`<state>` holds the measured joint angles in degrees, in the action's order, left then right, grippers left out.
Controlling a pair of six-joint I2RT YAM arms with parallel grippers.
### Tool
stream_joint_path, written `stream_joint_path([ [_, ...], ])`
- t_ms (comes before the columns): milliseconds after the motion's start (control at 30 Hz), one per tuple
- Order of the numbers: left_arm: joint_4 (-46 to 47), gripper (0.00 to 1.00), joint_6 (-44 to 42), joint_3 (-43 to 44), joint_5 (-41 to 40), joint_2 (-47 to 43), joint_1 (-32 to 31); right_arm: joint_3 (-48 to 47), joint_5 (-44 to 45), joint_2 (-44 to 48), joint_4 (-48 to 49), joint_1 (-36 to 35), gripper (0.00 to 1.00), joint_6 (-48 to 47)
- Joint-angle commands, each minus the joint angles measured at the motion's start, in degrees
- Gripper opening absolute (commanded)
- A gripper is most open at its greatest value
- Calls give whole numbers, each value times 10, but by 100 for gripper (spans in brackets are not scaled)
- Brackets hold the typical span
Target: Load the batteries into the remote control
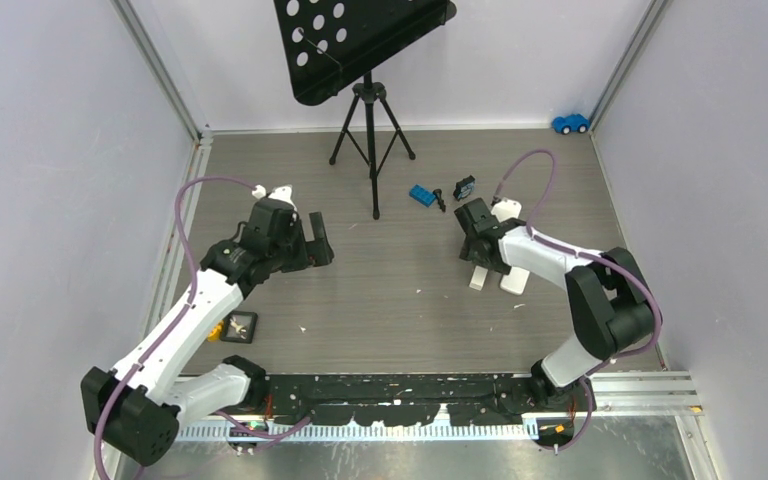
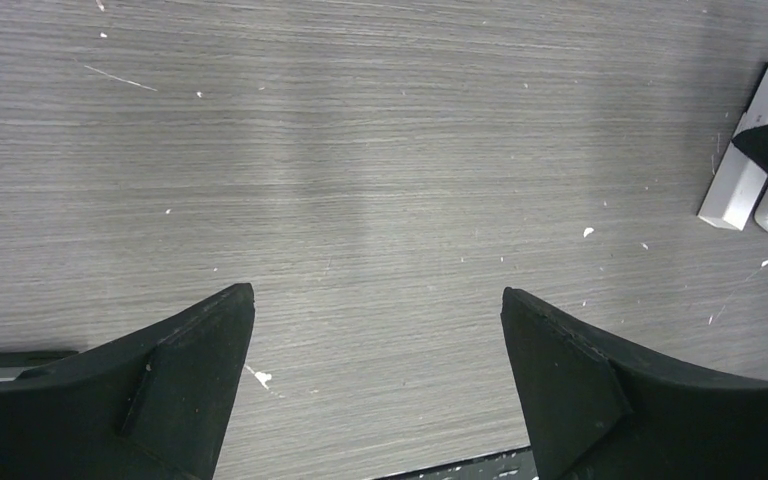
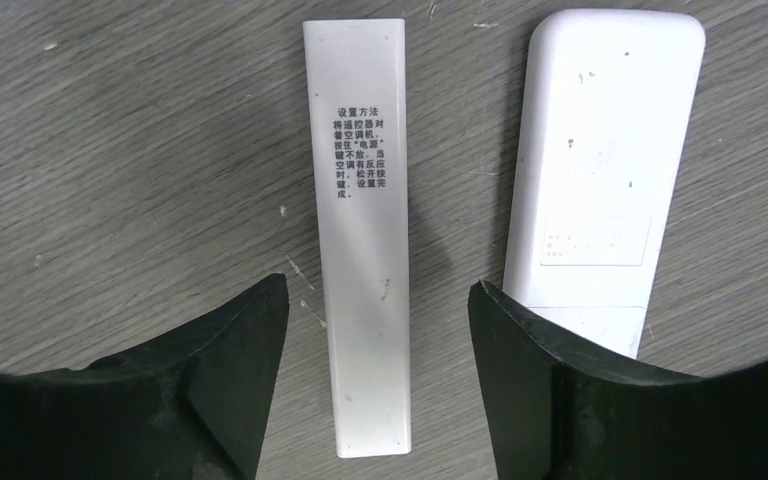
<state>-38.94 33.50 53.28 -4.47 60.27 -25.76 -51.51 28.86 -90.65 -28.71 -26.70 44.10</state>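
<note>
We find the right pincer (image 3: 377, 290) spread astride the narrow printed panel (image 3: 355, 180), the remote control (image 3: 605, 150) just beside it on the desk (image 3: 140, 150), and the left pincer (image 2: 376, 292) spread idle; we advise centring squarely before closing.

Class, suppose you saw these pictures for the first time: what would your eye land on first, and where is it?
A black music stand looms at the back, in the middle. On the right, the right tool hangs open astride a narrow white printed bar, with a wider white remote lying beside it. The left tool gapes over the grey tabletop.
</note>
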Motion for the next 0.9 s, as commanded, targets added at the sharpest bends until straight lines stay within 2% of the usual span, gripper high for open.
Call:
stream_joint_path([
  [0,-31,97,-22,35,-4,-38,3,2,7,62,11,6,73,-5],
  [200,-74,100,-33,55,-19,-100,3,-1,11,212,-41,6,78,-36],
  [367,-133,100,-54,98,-32,-168,3,-19,49,381,-122,6,87,-59],
  [633,-222,100,-61,166,-71,-260,3,-133,162,573,-269,6,89,-102],
  [867,-235,100,-45,197,-89,-328,3,-219,262,695,-292,6,90,-172],
])
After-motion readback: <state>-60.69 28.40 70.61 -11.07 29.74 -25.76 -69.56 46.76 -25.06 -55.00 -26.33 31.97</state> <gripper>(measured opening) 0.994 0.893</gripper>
